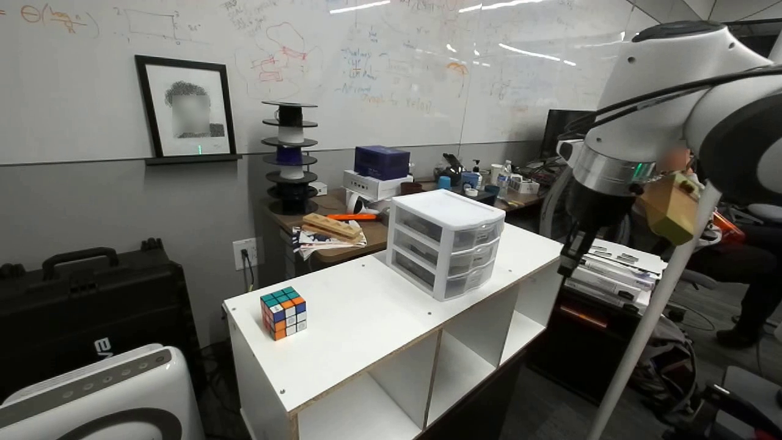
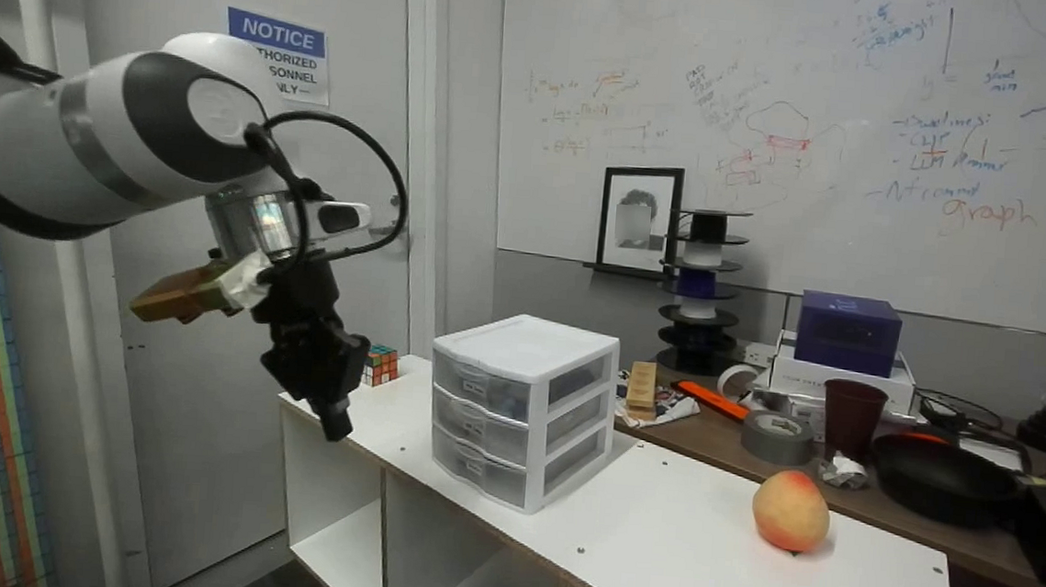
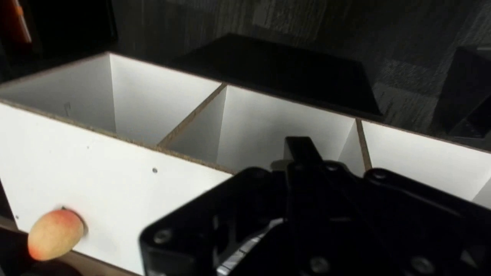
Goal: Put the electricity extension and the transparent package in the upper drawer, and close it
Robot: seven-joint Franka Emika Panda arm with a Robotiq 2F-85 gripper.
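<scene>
A white plastic drawer unit with translucent fronts stands on the white shelf in both exterior views. Its upper drawer is pushed in level with the drawers below. Neither the electricity extension nor the transparent package can be made out; both are hidden or out of view. Off the shelf's front edge, on the drawer-front side of the unit and apart from it, hangs my gripper. In the wrist view the gripper points down toward the shelf's compartments, its fingers together with nothing visible between them.
The shelf has front compartments below its top. On it sit a puzzle cube and, at the opposite end, a peach-like fruit. Behind runs a cluttered desk with stacked spools.
</scene>
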